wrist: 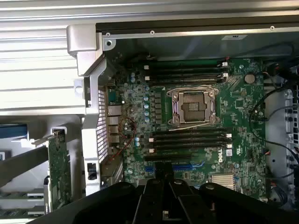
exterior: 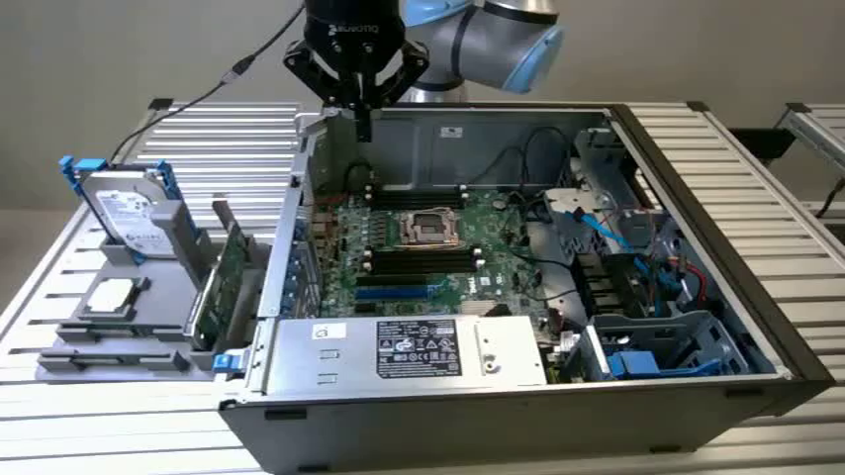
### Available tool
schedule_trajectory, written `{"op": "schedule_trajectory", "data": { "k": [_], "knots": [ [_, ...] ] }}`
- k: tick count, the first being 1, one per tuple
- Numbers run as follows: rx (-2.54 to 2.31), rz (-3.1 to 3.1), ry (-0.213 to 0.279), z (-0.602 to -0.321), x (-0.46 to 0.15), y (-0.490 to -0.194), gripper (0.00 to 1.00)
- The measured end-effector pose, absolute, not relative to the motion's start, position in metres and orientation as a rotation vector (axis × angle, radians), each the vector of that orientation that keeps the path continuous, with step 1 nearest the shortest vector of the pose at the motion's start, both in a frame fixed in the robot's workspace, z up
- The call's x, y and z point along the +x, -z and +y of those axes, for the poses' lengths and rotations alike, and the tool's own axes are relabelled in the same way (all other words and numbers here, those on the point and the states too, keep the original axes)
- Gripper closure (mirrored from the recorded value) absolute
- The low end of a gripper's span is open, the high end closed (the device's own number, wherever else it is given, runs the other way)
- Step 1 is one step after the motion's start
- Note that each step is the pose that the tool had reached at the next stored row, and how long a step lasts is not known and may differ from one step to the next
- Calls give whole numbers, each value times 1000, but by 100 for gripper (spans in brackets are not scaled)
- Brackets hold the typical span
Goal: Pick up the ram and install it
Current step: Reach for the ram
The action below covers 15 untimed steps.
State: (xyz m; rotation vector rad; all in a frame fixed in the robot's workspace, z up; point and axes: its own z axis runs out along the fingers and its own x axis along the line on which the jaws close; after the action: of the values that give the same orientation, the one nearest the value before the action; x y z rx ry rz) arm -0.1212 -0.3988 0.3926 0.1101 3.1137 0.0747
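My gripper (exterior: 360, 111) hangs over the back-left corner of the open computer case (exterior: 687, 178), above the motherboard (exterior: 396, 242). It is shut on nothing, and its slim dark fingers hang straight down. In the wrist view the black fingers (wrist: 148, 200) show closed together, above the board's blue slot. One bank of black memory slots (wrist: 184, 72) lies on one side of the processor socket (wrist: 194, 106), and a second bank (wrist: 189, 140) lies on the other side. The gripper is well above the board and touches nothing.
A tall green expansion card (exterior: 228, 282) stands in a grey fixture at the exterior view's left, beside a silver hard drive (exterior: 133, 213). The power supply (exterior: 410, 351) fills the case's front. Cables and drive bays (exterior: 620, 257) crowd the case's right side.
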Motion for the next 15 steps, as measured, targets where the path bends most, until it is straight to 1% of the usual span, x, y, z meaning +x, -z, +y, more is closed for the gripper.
{"op": "schedule_trajectory", "data": {
  "k": [15],
  "knots": [
    [110, 3112, -75, -399, -122, -393, 89]
  ]
}}
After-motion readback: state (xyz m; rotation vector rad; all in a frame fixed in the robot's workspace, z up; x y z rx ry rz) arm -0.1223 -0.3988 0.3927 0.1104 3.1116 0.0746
